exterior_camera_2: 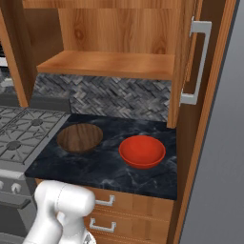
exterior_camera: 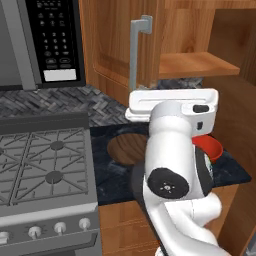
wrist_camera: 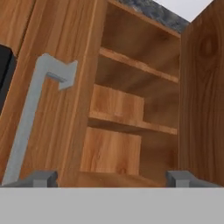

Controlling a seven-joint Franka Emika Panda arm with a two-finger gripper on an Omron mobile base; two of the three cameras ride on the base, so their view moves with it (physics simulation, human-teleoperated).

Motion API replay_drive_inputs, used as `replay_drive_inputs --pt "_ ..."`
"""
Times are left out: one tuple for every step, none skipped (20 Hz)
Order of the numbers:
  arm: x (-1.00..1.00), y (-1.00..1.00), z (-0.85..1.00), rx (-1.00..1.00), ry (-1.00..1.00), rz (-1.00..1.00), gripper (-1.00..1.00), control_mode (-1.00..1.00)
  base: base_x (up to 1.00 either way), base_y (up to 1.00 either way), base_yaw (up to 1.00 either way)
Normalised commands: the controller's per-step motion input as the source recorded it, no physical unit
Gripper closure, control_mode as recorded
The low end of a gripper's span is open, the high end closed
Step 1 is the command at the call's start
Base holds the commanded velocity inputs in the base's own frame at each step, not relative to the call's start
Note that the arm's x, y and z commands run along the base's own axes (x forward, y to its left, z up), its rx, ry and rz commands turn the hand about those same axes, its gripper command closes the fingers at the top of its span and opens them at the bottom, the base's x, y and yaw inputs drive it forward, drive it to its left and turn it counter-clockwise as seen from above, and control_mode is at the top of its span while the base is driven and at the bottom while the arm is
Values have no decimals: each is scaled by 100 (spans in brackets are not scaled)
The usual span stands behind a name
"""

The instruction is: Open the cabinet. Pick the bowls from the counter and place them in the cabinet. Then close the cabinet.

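Hand view: tool (wrist_camera: 112, 178) released, tips spread wide, nothing between; faces open cabinet (wrist_camera: 131, 109).
Cabinet: both doors swung out, warm wood, bare shelf (exterior_camera_2: 107, 64); grey bar handle (wrist_camera: 26, 127) at 9 o'clock of tool.
Bowls: on tabletop (exterior_camera_2: 105, 167) below cabinet; wood bowl (exterior_camera_2: 79, 137) at 9 o'clock of red bowl (exterior_camera_2: 142, 151), apart.
Handling: prob. light, rigid; red one glossy, may slip. Shallow, round, so pinch rim wall w/ one tip inside.
Tabletop: dark marbled stone, smooth.

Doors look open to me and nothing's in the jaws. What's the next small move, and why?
Probably lower the gripper toward the wooden bowl. The cabinet stands open with its shelf bare, both the wooden and the red bowl sit on the counter, and the jaws are open, holding nothing.
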Motion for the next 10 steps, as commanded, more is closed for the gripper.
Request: replay_drive_inputs --pt "0 -83 0 14 4 25 -100 -100 0 0 0" --pt "0 -77 0 16 7 25 -100 -100 0 0 0" --pt "0 -80 4 15 7 27 -100 -100 0 0 0" --pt "0 -74 0 19 9 29 -100 -100 0 0 0" --pt "0 -68 0 20 11 30 -100 -100 0 0 0" --pt "0 -55 0 20 11 31 -100 -100 0 0 0" --pt "0 -57 0 21 8 33 -100 -100 0 0 0" --pt "0 -39 0 20 3 33 -100 -100 0 0 0" --pt "0 -33 0 23 5 30 -100 -100 0 0 0" --pt "0 -19 0 27 9 29 -100 -100 0 0 0"
